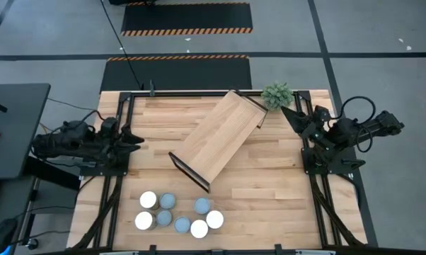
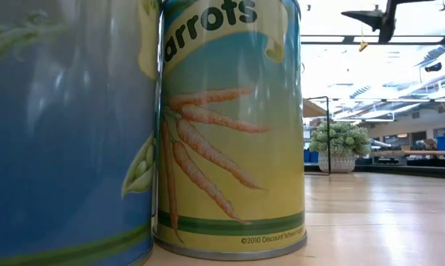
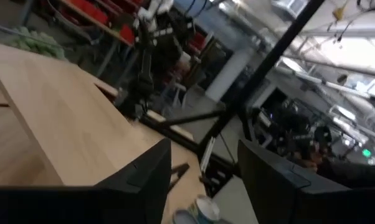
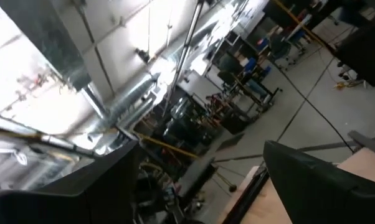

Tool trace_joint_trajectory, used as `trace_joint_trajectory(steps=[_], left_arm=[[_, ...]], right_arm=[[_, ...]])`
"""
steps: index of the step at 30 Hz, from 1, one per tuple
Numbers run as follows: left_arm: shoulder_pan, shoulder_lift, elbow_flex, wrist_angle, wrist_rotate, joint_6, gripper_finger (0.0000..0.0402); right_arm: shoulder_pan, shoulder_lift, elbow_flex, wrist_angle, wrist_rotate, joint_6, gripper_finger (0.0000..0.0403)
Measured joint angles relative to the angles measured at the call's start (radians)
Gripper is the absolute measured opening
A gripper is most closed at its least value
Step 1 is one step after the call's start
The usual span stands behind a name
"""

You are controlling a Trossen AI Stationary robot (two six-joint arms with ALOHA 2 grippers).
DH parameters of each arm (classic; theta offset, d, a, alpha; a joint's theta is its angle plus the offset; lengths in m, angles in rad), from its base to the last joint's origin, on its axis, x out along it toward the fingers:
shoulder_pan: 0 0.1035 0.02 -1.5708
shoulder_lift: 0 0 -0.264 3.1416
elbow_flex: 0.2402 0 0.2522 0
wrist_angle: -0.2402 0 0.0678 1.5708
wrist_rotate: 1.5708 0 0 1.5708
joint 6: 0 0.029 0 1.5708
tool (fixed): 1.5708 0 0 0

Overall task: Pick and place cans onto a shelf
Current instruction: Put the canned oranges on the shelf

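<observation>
- The cans (image 1: 177,212) stand in a bunch of about 8 on the near part of the counter (image 1: 269,184), all upright, tops facing up
- The shelf (image 1: 220,138) lies slanted in the middle of the counter, its long way running from the near left up to the far right by the little plant (image 1: 277,94)
- The left pincer (image 1: 131,139) sits at the left edge, spread a little and holding nothing
- The right pincer (image 1: 292,113) waits at the far right edge, spread wide and holding nothing
- The cans are nearer the left pincer, so I think that arm should reach toward the near side first
</observation>
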Motion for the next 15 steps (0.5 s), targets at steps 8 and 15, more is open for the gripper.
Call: trace_joint_trajectory(steps=[8,15], left_arm=[[-0.005,0.274,0.125,-0.004,0.153,0.002,0.0189],[-0.117,0.487,0.268,-0.142,0.216,0.001,0.0189]], right_arm=[[0.001,0.117,0.123,-0.117,-0.04,-0.039,0.0348],[0.002,0.194,0.276,-0.32,-0.068,-0.074,0.0348]])
